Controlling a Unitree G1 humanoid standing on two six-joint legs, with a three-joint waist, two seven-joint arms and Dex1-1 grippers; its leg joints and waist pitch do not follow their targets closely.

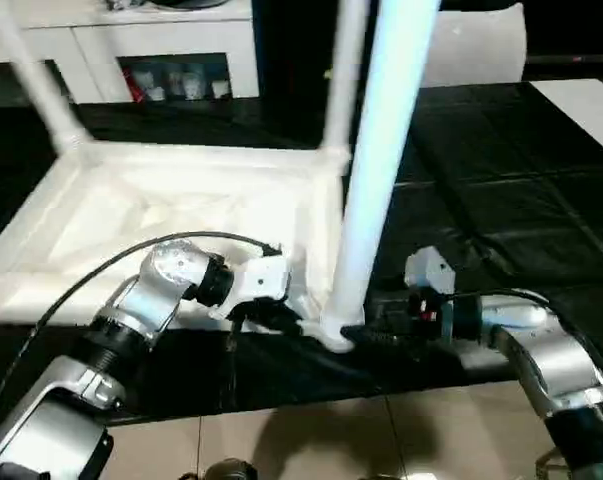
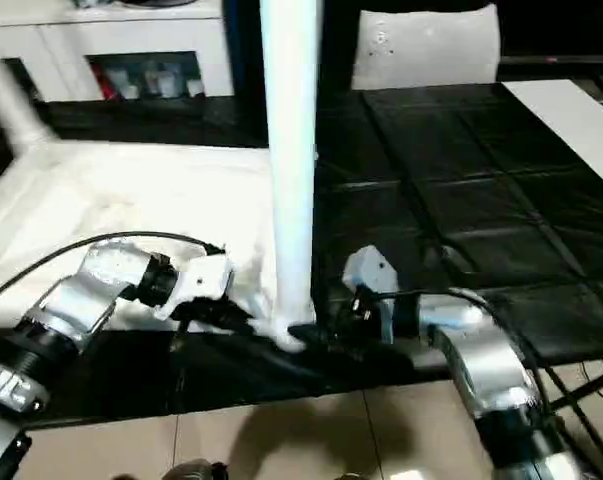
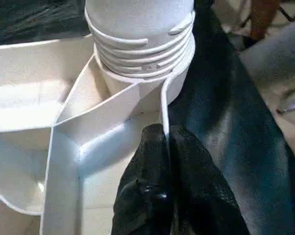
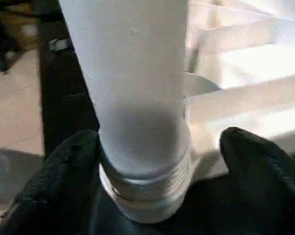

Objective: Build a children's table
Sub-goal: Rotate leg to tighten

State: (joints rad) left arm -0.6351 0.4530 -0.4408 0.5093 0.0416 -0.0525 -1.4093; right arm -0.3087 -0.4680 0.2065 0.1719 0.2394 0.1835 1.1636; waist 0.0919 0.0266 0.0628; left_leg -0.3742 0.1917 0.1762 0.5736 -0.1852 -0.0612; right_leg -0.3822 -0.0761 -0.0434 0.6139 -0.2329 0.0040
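The white tabletop (image 1: 161, 210) lies upside down on the black work table (image 1: 501, 220), ribs facing up. Two white legs (image 1: 41, 85) (image 1: 343, 80) stand in its far corner sockets. A third leg (image 1: 381, 160) stands upright in the near right corner socket (image 1: 333, 330), several thread rings (image 3: 142, 44) still showing above the socket. My left gripper (image 3: 159, 142) is shut on the tabletop's thin rim wall just beside that socket. My right gripper (image 4: 157, 152) is open around the leg's base; one finger (image 4: 74, 161) touches it, the other (image 4: 255, 161) stands a little apart.
A white cabinet (image 1: 151, 50) stands behind the table. A white block (image 2: 426, 45) and a flat white panel (image 1: 581, 110) lie at the back right. The table's front edge borders tiled floor (image 1: 311, 440). A black cable (image 1: 101, 270) arcs over my left forearm.
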